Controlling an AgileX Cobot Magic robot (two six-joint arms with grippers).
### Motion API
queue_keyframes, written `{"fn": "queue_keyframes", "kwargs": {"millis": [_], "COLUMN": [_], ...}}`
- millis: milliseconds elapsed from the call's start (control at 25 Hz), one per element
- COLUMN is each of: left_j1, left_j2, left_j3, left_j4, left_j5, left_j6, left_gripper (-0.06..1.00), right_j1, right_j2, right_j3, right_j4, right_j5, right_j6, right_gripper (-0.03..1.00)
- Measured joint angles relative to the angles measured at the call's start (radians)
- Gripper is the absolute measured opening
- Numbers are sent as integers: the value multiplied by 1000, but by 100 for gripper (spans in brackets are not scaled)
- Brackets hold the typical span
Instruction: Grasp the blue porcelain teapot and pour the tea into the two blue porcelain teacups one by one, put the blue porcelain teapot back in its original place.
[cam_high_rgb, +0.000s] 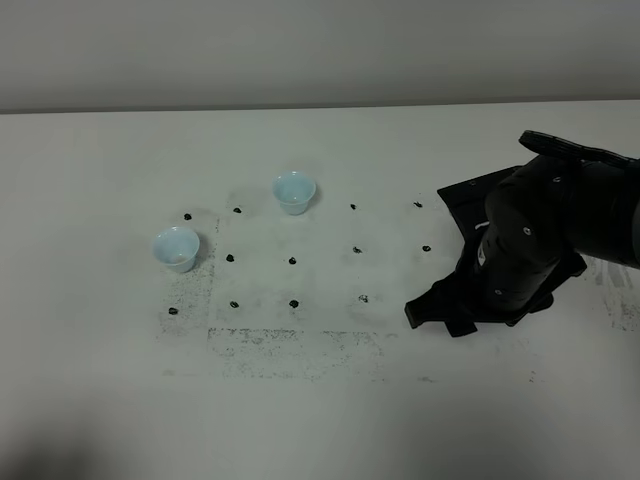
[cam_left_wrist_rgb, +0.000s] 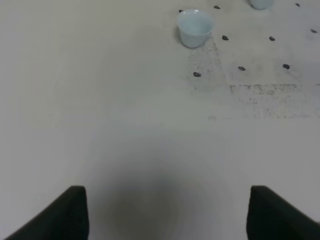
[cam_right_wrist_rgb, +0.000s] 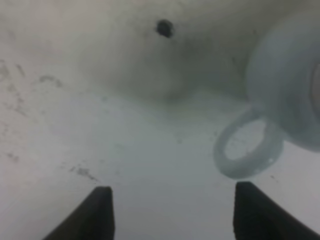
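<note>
Since the teapot (cam_right_wrist_rgb: 287, 85) is presumably meant to be lifted by its loop handle (cam_right_wrist_rgb: 247, 150), the right gripper (cam_right_wrist_rgb: 174, 190) is held wide open and empty just short of that loop, toward the tabletop's (cam_high_rgb: 320, 430) right edge. The left gripper (cam_left_wrist_rgb: 167, 190) is open and empty too. The left teacup (cam_high_rgb: 176, 248) and far teacup (cam_high_rgb: 294, 192) are set well apart from it, probably for easy pouring.

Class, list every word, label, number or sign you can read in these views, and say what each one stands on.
None can be read.
The table bears only black dots and a grey smudged patch, with no letters.
The two teacups and the teapot show no marks.
</note>
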Motion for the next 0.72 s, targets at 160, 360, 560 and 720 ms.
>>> {"fn": "queue_keyframes", "kwargs": {"millis": [160,360,560,720], "left_j1": [0,0,0,0], "left_j2": [0,0,0,0], "left_j3": [0,0,0,0], "left_j4": [0,0,0,0], "left_j5": [0,0,0,0], "left_j6": [0,0,0,0], "left_gripper": [67,67,67,67], "right_j1": [0,13,44,46], "right_j2": [0,-22,-97,-93], "right_j3": [0,0,0,0], "right_j4": [-4,2,39,66], "right_j5": [24,31,-27,-96], "right_j6": [10,11,-47,-136], "right_gripper": [54,54,54,54]}}
